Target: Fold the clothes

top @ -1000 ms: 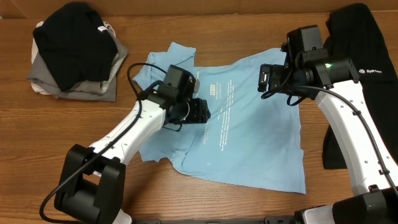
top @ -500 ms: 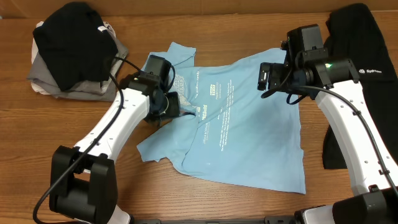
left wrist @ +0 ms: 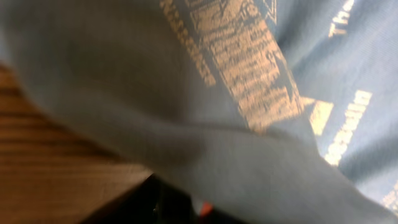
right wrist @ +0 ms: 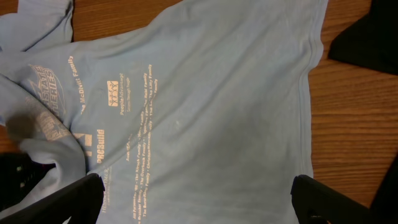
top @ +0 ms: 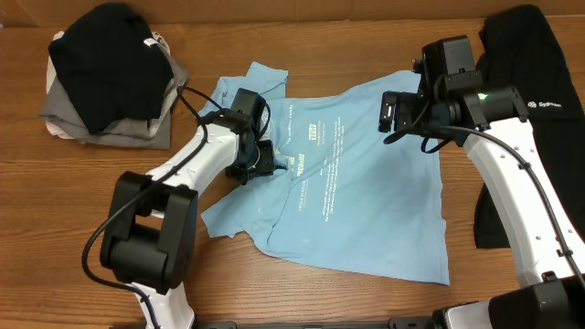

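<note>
The light-blue T-shirt (top: 366, 201) with white print lies spread in the middle of the wooden table, its left side rumpled and partly folded over. My left gripper (top: 259, 163) sits low on that rumpled left part. In the left wrist view the shirt's cloth (left wrist: 186, 93) drapes over the jaws (left wrist: 174, 205) and hides them; they are partly open. My right gripper (top: 391, 114) hovers above the shirt's upper right. It is open and empty (right wrist: 199, 193), with the shirt (right wrist: 217, 112) flat below it. A black garment (top: 530, 82) with a small white logo lies at the right edge.
A pile of folded clothes (top: 110, 73), black on top of grey, sits at the back left. Bare wooden table (top: 91, 192) shows at the left and front. The black garment's corner (right wrist: 367, 31) shows in the right wrist view.
My left gripper moved left from the shirt's middle to its left side, and the cloth there bunched up. Its arm then folded in closer. The right arm has not moved.
</note>
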You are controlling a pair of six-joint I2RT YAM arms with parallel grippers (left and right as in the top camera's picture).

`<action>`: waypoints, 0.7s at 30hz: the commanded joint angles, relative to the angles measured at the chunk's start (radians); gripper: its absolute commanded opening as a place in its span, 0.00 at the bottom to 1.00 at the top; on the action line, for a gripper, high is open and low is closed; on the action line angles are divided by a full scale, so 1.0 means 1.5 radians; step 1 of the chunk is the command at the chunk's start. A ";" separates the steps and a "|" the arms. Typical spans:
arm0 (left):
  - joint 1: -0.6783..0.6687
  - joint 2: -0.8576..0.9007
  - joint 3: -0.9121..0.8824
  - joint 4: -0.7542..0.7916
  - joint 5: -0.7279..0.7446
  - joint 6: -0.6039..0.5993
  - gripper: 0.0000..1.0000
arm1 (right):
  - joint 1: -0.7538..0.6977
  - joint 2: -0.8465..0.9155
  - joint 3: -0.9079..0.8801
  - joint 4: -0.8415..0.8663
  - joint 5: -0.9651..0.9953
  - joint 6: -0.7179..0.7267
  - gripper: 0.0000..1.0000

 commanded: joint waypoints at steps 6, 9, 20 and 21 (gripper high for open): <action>-0.001 0.001 0.005 0.062 0.093 0.011 0.40 | -0.001 -0.008 -0.003 0.007 0.000 0.003 1.00; -0.001 0.001 0.005 0.074 0.105 0.013 0.41 | -0.001 -0.008 -0.003 0.010 0.000 0.003 1.00; -0.002 0.001 0.007 0.125 0.110 0.016 0.40 | -0.001 -0.008 -0.003 0.024 0.000 0.003 1.00; -0.002 0.001 0.007 0.132 0.110 0.021 0.40 | -0.001 -0.008 -0.003 0.024 0.000 0.003 1.00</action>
